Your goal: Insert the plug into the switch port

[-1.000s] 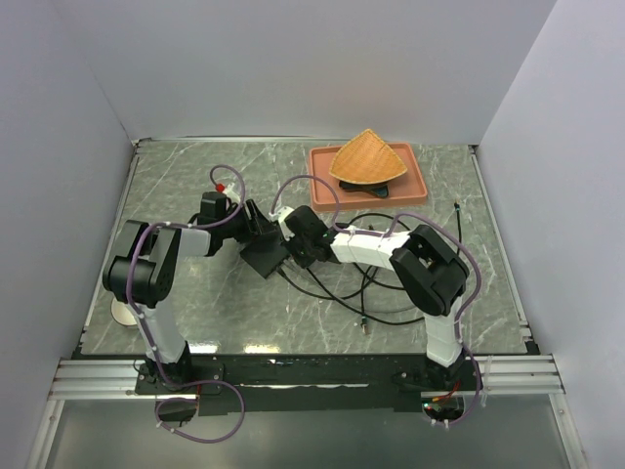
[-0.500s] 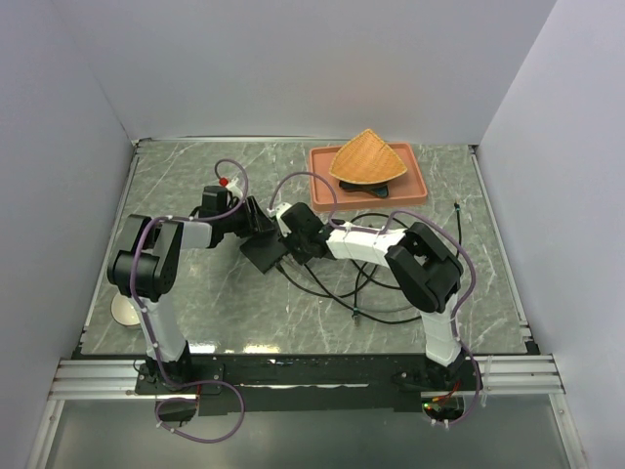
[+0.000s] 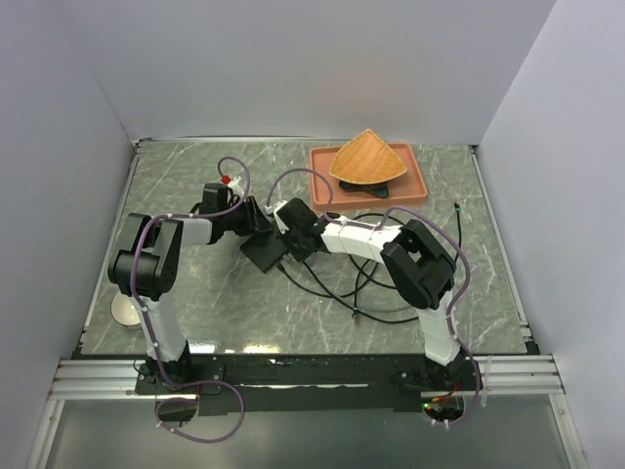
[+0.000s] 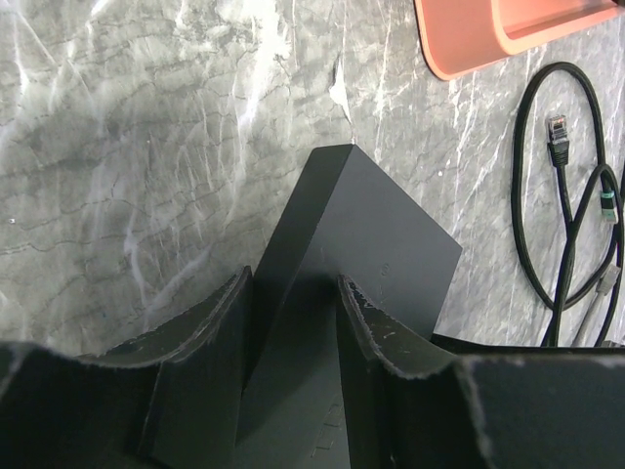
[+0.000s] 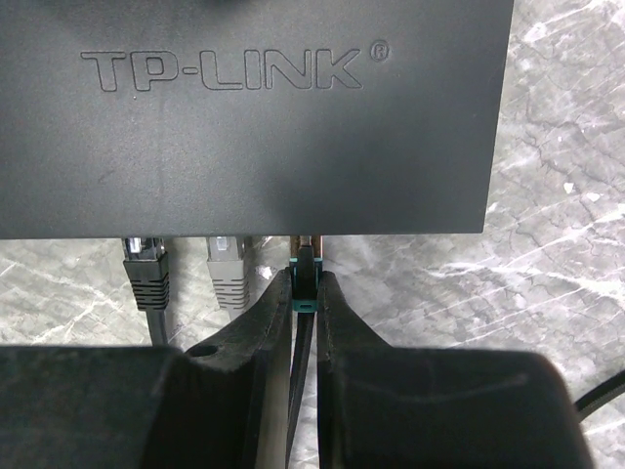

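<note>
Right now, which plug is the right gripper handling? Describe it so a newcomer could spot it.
Find the black TP-LINK box; in the right wrist view, three plugs line its lower edge. The target plug is the rightmost, pinched in the right gripper. Unlike the black plug and grey plug beside it, it has a teal boot.
</note>
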